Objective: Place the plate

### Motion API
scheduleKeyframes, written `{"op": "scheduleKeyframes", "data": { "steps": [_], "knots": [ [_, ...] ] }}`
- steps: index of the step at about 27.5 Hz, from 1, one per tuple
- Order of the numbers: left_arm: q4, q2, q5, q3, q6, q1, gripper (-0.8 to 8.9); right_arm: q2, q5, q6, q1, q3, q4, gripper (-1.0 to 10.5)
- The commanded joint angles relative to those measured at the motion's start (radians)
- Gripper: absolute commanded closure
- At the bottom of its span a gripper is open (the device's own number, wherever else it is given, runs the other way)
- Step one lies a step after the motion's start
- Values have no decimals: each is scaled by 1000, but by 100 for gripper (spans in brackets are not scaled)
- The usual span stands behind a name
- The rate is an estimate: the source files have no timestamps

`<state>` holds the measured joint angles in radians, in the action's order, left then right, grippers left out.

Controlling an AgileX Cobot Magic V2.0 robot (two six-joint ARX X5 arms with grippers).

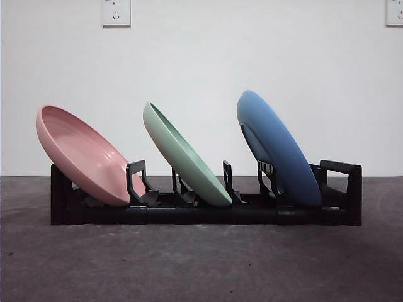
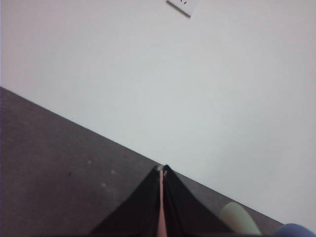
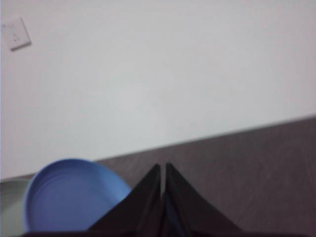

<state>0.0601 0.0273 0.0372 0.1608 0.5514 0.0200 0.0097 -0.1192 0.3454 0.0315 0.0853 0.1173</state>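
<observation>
A black dish rack (image 1: 208,216) stands on the dark table and holds three tilted plates. The pink plate (image 1: 82,154) is in the left slot, the green plate (image 1: 182,154) in the middle and the blue plate (image 1: 277,148) on the right. Neither arm shows in the front view. In the left wrist view my left gripper (image 2: 162,168) is shut, with a pink sliver in the slit between its jaws; the green plate's rim (image 2: 238,220) and the blue plate's edge (image 2: 296,230) show beside it. In the right wrist view my right gripper (image 3: 163,165) is shut, near the blue plate (image 3: 69,197).
A white wall stands behind the table, with a socket (image 1: 116,11) high on the left and another (image 1: 394,11) high on the right. The dark table top (image 1: 201,264) stretches in front of the rack.
</observation>
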Motion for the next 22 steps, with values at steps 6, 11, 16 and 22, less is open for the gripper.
{"op": "scheduleKeyframes", "data": {
  "steps": [6,11,16,22],
  "knots": [
    [-380,149,87,309,-156,0,803,109,-64,4,-1,276,-347,931],
    [-603,277,130,495,-249,0,803,240,-113,-41,-1,433,-483,931],
    [-778,398,132,630,-315,0,803,413,-164,-95,-1,603,-669,931],
    [-987,546,132,751,-415,0,803,600,-172,-195,19,783,-863,931]
  ]
}}
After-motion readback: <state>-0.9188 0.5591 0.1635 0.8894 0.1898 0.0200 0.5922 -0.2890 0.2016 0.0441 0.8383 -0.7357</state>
